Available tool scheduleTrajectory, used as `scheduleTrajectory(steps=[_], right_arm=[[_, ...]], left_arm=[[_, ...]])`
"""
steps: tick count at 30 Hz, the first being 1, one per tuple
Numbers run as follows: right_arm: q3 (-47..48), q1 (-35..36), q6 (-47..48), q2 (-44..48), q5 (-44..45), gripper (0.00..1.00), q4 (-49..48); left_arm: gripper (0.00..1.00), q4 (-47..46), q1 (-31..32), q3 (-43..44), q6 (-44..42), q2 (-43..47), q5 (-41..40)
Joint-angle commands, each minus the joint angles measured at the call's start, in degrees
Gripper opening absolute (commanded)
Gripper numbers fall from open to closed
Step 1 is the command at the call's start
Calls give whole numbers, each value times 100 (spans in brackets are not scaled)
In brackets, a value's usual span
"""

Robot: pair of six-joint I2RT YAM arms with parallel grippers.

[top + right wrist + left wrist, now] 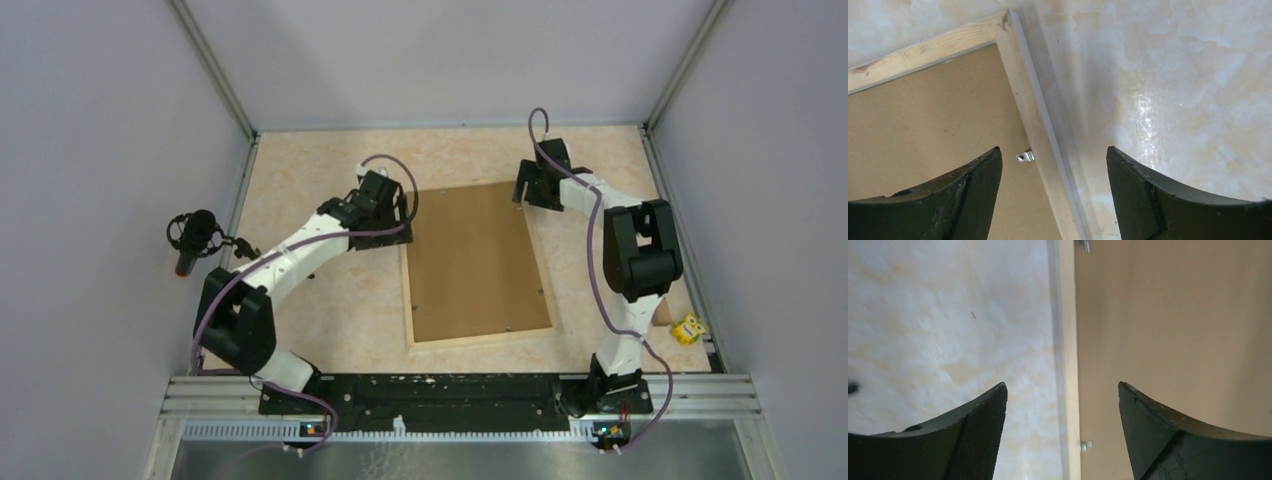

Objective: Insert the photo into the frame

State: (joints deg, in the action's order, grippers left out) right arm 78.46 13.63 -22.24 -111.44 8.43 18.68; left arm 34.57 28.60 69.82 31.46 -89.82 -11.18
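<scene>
Table, pale marbled top, walled on three sides, arms bolted at the near edge. The frame lies flat mid-table, back side up, its long sides running away from the arms and skewed a little; thin pale wood strips show all round. Brown backing board sits inside the strips and fills the opening. The photo: not in sight in any view; possibly under the board, cannot tell. Left gripper moves over the frame's left strip toward the far end, fingers spread wide, one over bare table and one over the board, nothing between them, and they are well clear of the frame. Right gripper hangs over the right strip just by the far right corner, fingers likewise spread wide and holding nothing, straddling the wood. Small metal turn clips sit on the inner edge of the strips; one shows by the right strip, two by the left; whether they lap over the board is too small to tell. Small yellow object at the right table edge, well apart from the work. Judgement: the board-seating step looks done and the left gripper is already up and moving fast, while the right stays low by its corner. Next move calls for the left gripper to go to the frame's near left corner while the right stays by the far right one, then a check on the clips, since the photo's seating cannot be confirmed from here
</scene>
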Motion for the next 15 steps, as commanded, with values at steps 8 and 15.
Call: scheduleTrajectory(steps=[8, 15], right_arm=[[-426, -44, -282, 495, -461, 75, -406], [-706, -44, -364, 717, -602, 75, -596]], left_arm=[[82, -82, 2129, -2630, 4815, 1972, 2015], [83, -597, 3322, -2749, 6976, 1701, 1771]])
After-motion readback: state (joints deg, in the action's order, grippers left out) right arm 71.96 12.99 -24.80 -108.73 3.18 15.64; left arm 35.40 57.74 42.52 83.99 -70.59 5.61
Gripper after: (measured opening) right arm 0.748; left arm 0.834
